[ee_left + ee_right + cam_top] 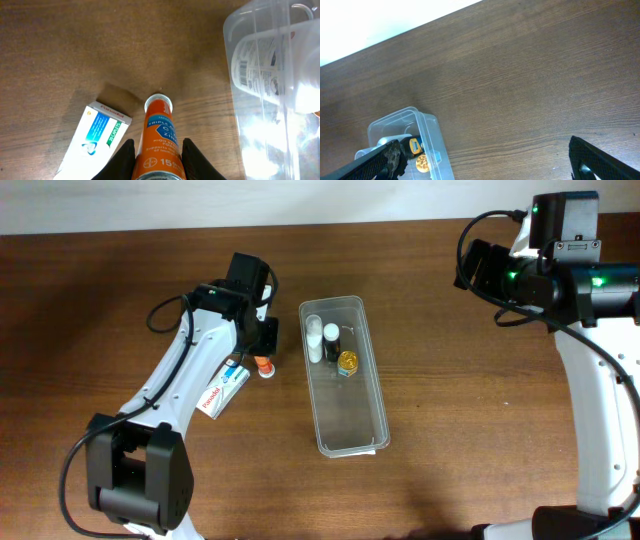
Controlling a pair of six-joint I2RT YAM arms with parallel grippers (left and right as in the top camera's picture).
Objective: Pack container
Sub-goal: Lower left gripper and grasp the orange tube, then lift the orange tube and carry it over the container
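L gripper [158, 144] is clamped on orange tube [159, 122]; R gripper [485, 150] gapes open, idle. Container [352, 420] lies at 3 o'clock of tube on tabletop [450, 430]. We lift first, traverse, then lower into its bare 6 o'clock end.

There are 1 container [350, 415], 2 bottles [314, 338], 1 gold-topped jar [347, 361], 1 orange tube [159, 137] and 1 medicine box [224, 390].
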